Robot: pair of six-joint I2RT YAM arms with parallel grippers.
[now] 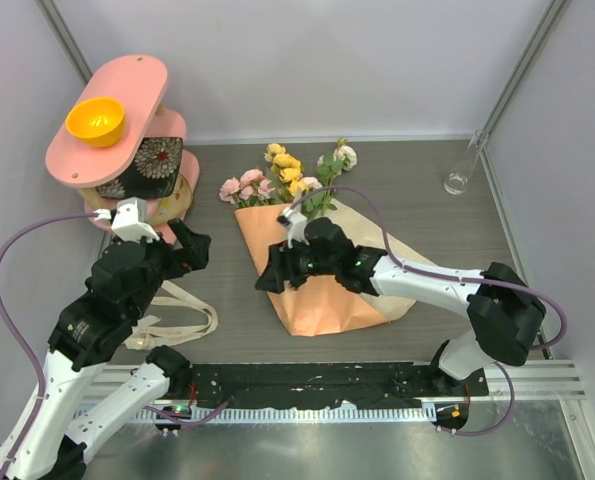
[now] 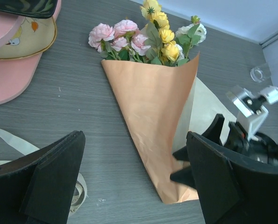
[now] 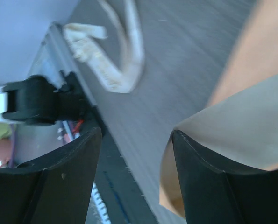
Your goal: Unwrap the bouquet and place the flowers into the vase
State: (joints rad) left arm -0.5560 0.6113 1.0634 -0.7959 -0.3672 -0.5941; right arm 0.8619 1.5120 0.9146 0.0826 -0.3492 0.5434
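Observation:
The bouquet lies on the table, its orange-tan paper cone (image 1: 322, 290) (image 2: 153, 107) pointing toward the arms. Pink, yellow and white flowers (image 1: 287, 175) (image 2: 148, 37) stick out of the far end. A loose cream ribbon (image 1: 182, 315) (image 3: 124, 56) lies to the left of it. My right gripper (image 1: 269, 270) (image 3: 136, 135) is open at the cone's lower left edge, with a paper flap (image 3: 232, 116) draped over one finger. My left gripper (image 1: 195, 247) (image 2: 134, 140) hangs open and empty above the table, left of the bouquet. The clear glass vase (image 1: 464, 165) stands at the far right.
A pink tiered stand (image 1: 137, 80) at the far left carries an orange bowl (image 1: 96, 120), with a black floral box (image 1: 152, 165) below it. A metal rail (image 1: 327, 385) runs along the near edge. Grey walls close in both sides.

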